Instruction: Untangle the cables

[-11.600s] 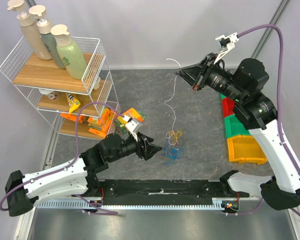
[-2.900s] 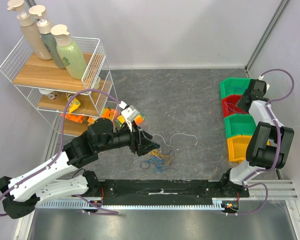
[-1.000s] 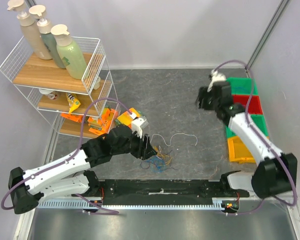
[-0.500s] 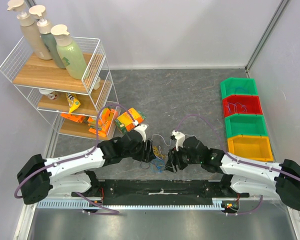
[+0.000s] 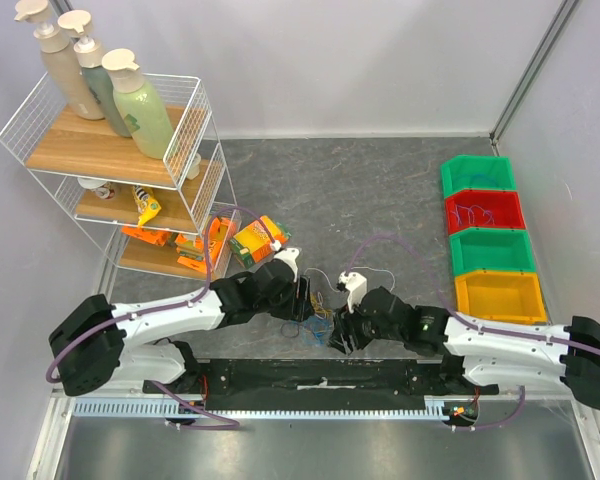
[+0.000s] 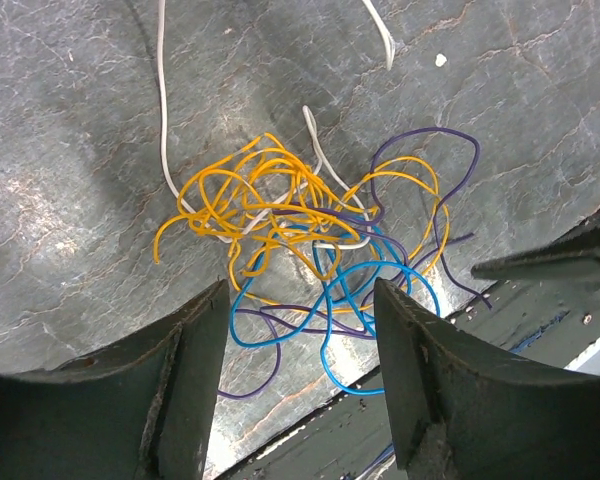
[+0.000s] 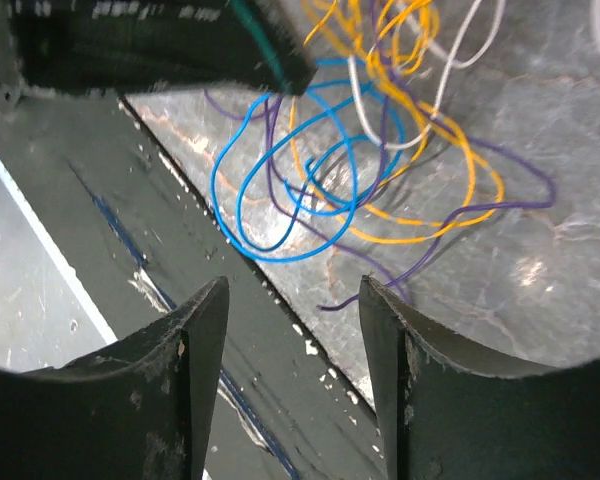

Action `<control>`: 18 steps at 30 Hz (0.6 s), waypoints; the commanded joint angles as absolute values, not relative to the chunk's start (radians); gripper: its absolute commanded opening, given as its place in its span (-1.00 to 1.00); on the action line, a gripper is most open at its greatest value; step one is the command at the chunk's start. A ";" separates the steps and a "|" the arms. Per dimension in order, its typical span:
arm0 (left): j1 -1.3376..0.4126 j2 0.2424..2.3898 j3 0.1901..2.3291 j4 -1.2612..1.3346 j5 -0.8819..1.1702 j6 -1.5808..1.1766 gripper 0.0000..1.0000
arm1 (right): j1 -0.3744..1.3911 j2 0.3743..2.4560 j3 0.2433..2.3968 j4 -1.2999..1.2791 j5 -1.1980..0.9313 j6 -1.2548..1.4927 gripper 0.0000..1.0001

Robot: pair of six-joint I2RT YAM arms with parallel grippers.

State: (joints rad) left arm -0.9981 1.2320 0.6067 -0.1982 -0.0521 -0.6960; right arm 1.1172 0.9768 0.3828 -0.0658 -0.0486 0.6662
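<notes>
A tangle of thin yellow, blue, purple and white wire cables (image 5: 320, 316) lies at the middle of the grey stone-patterned table's (image 5: 380, 190) near edge, just beside the black base rail (image 5: 320, 378). The left gripper (image 6: 300, 300) and right gripper (image 7: 292, 300) close in on it from opposite sides. Both have their jaws spread wide and grasp nothing.

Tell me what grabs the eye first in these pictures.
The knot of cables, yellow, blue, purple and white strands looped together, lies at the table's near edge. The left end effector and right end effector hang over it from either side, both open and empty. Beyond that, bright bins line the right edge and a wire rack of bottles stands far left.
</notes>
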 commanded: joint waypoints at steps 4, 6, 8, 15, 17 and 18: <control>-0.994 1.255 0.653 -0.144 -0.090 -0.716 0.30 | 1.230 1.020 0.414 -0.104 0.119 0.673 0.25; -0.997 1.256 0.658 -0.144 -0.097 -0.712 0.26 | 1.244 1.032 0.420 -0.126 0.167 0.667 0.24; -0.996 1.262 0.663 -0.143 -0.098 -0.706 0.23 | 1.253 1.042 0.429 -0.130 0.201 0.661 0.21; -0.996 1.275 0.675 -0.147 -0.107 -0.689 0.22 | 1.258 1.081 0.442 -0.100 0.264 0.657 -0.37; -0.994 1.275 0.676 -0.146 -0.110 -0.686 0.28 | 1.259 1.069 0.451 -0.106 0.290 0.658 -0.81; -0.993 1.275 0.676 -0.146 -0.112 -0.686 0.31 | 1.259 1.060 0.457 -0.115 0.299 0.655 -0.96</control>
State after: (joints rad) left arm -0.9981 1.2709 0.6403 -0.1776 -0.0780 -0.6952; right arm 1.2514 1.0767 0.4011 -0.1223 0.2077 0.6548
